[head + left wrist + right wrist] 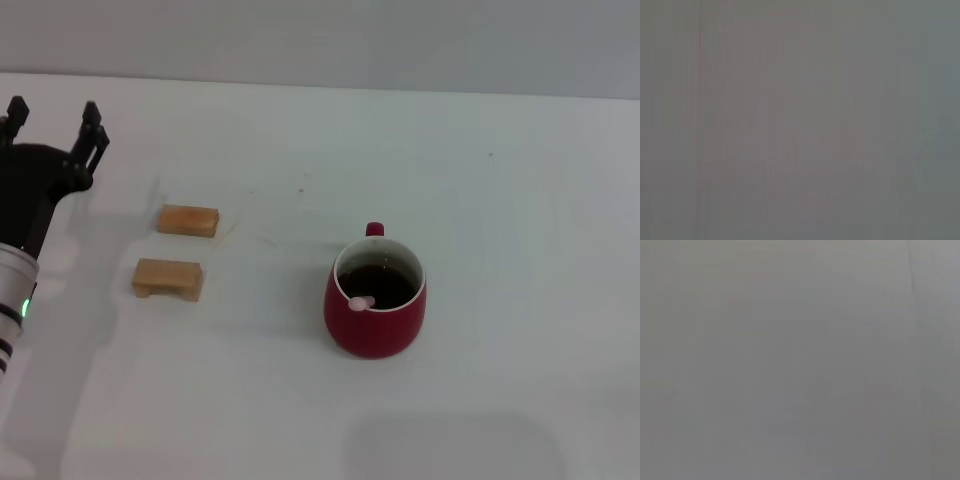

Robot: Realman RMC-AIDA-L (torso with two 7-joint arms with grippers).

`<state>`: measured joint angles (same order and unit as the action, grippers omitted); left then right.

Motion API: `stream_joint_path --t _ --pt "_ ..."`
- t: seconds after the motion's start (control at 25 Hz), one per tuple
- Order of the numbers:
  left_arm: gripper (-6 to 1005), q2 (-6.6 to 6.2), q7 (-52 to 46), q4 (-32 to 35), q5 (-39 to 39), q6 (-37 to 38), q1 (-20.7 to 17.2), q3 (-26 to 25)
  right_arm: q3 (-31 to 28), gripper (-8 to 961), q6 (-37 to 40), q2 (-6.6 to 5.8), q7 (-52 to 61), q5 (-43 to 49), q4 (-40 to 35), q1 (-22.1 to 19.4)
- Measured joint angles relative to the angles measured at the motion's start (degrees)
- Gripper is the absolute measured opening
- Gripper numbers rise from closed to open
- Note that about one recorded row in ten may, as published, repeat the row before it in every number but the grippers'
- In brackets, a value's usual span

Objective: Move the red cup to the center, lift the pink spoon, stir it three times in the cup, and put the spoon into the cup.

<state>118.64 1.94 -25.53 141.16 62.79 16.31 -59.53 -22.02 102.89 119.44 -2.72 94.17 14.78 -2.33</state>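
Only the head view showed anything of the scene. Both wrist views gave a flat, featureless grey field, with no object, hand or edge to pick out in either.

From the head view, one squat, rounded dark-red ceramic cup (375, 300) with a white rim stood upright on the white tabletop (500, 200), a little right of the middle. Its small red handle pointed away from the robot, toward the far edge. The inside of the cup was dark. One slim spoon with a pale pink handle (361, 302) was in the cup: only the pink end showed, leaning on the near-left part of the rim, while the rest was lost in the dark interior.

Two small tan wooden blocks lay to the left of the cup, well apart from it. The farther block (188, 220) and the nearer block (168, 278) sat close together, one behind the other, not touching.

One arm was visible, the left, at the left edge of the view. Its black left hand (55, 125) was up near the far-left part of the tabletop, fingers spread apart and holding nothing, well away from blocks and cup. A green light glowed on the pale arm segment below it. The right hand did not appear in any view.
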Motion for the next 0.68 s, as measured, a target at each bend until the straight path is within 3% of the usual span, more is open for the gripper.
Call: stream_joint_path --t 0.68 --pt "808 0.1 -1.24 3.09 -0.08 -0.36 -0.81 2.32 -0.88 76 -5.12 -0.15 0.88 -0.87 -0.83 2.28"
